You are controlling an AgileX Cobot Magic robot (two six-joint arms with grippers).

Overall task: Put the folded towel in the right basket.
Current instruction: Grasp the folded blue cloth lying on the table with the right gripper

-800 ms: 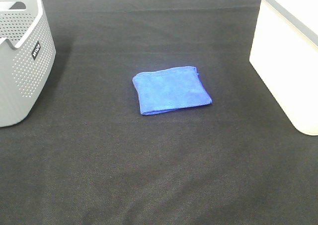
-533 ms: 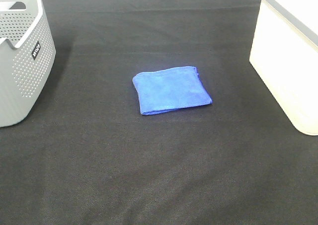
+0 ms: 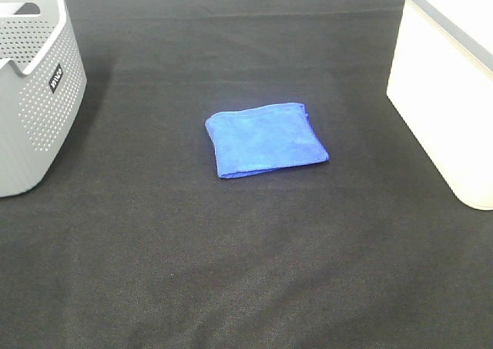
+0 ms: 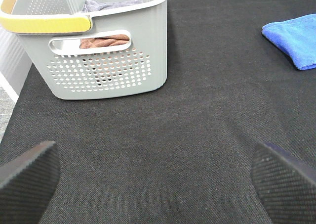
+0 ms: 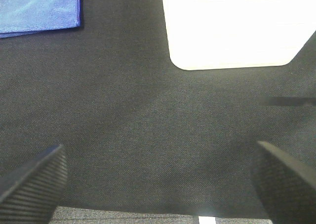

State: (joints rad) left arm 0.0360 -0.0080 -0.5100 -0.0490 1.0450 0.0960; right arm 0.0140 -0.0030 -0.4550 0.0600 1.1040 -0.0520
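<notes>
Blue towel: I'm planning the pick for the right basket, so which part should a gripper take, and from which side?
Probably pinch the right edge of the blue towel from above with the right gripper. It lies flat, so only an edge gives purchase, and that edge faces the white basket.

A table point(image 3: 246, 264) covered in black woven cloth fills the exterior high view. A blue folded towel point(image 3: 266, 139) lies flat on it near the middle of the frame, slightly above center and well apart from both baskets. At the upper left edge stands a grey perforated basket point(image 3: 38, 110) with a small dark label on its side. At the upper right edge stands a smooth-walled white basket point(image 3: 443, 110) with a grey rim, cut off by the frame.
</notes>
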